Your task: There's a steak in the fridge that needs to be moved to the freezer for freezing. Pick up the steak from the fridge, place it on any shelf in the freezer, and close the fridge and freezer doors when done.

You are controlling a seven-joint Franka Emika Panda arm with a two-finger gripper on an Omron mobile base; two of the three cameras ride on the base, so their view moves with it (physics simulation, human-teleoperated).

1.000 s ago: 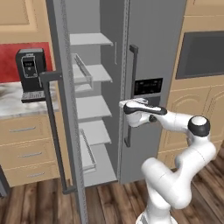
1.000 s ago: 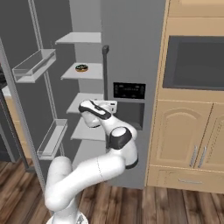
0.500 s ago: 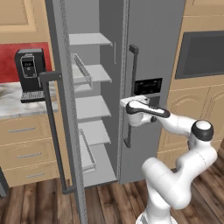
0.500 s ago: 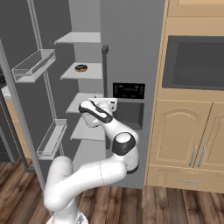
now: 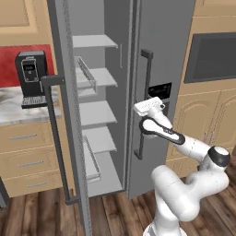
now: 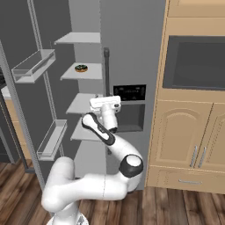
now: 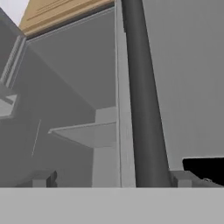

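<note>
gripper [image 7: 114, 178]: jaws wide, empty, straddling freezer door handle [image 7: 142, 100], likely to pull it open | fridge [image 5: 94, 115]: door open | steak: hidden, cannot tell where

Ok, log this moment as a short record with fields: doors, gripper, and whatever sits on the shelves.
fridge door: swung open, shelves exposed
freezer door: slightly ajar, black dispenser panel on it
freezer door handle: dark vertical bar, between the finger tips in the hand view
gripper: open, holding nothing, up at the freezer door handle
shelf item: donut on a fridge shelf
coffee machine: on the counter left of the unit
</note>
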